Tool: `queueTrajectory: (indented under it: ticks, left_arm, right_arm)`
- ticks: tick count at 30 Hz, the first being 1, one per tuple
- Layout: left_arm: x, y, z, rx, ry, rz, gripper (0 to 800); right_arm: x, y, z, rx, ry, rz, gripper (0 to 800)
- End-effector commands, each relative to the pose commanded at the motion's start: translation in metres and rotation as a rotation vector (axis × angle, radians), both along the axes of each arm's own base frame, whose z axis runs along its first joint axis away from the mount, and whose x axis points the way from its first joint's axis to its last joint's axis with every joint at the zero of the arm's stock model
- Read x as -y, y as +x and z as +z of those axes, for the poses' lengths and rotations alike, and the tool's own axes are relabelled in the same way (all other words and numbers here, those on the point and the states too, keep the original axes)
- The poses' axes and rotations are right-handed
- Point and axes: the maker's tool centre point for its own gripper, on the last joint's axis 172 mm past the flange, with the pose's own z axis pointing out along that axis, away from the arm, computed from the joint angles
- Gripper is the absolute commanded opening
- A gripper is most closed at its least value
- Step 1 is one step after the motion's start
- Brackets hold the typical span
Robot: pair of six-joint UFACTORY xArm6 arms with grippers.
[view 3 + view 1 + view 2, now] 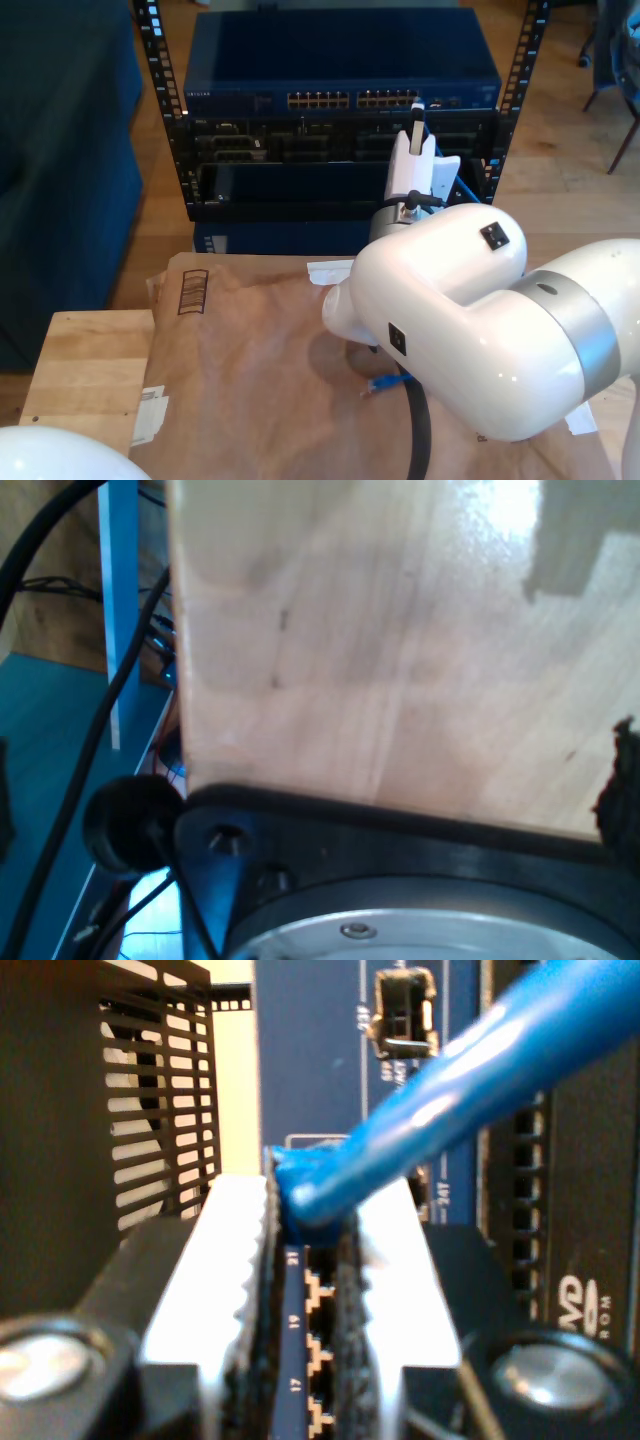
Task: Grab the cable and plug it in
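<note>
My second gripper [310,1195] is shut on the blue boot at one end of the cable [480,1070]. It holds that end right in front of the switch's numbered ports [318,1295], around 21. Its white serrated fingers [225,1260] flank the plug. In the exterior view my second gripper [417,112] points at the right-hand port block of the blue switch [340,60]. The cable [462,187] loops down behind the white arm. Its other plug [388,382] lies on the brown paper. Whether the held plug is seated in a port is hidden.
The switch sits in a black rack [160,110] above dark units. Brown paper [250,350] covers a wooden table [380,660]. A white arm part [50,455] shows at the exterior view's bottom left. Black cables [90,730] hang beside a blue post [120,600].
</note>
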Motion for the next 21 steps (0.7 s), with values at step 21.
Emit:
queueTrajectory:
  ticks: [21]
  left_arm:
    - [0.0,0.0,0.0,0.0,0.0,0.0,800]
  right_arm:
    - [-0.011,0.006,0.002,-0.009,-0.031,0.038,0]
